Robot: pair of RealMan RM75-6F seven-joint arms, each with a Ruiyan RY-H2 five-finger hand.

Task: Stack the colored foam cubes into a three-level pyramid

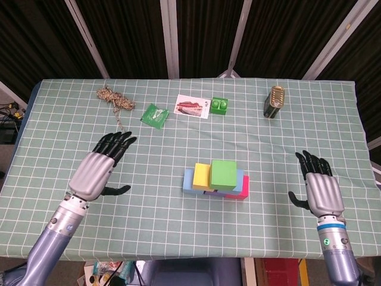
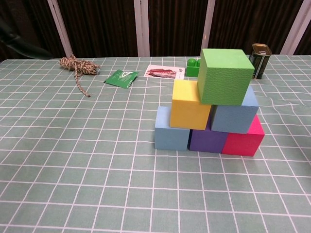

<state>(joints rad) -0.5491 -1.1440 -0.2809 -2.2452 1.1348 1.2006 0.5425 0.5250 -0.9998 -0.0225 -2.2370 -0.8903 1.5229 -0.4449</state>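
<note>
Chest view showed the pyramid complete, green cube [image 2: 225,76] on top; left hand [image 1: 98,167] and right hand [image 1: 321,187] hovered spread and empty. Judged finished; next, only withdrawal.

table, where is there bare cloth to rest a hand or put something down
Bare cloth lies between the left hand and the cube pyramid, between the pyramid and the right hand, and along the near edge in front of the pyramid. The far edge is crowded: rope, green packet, card, green brick, tin.
</note>
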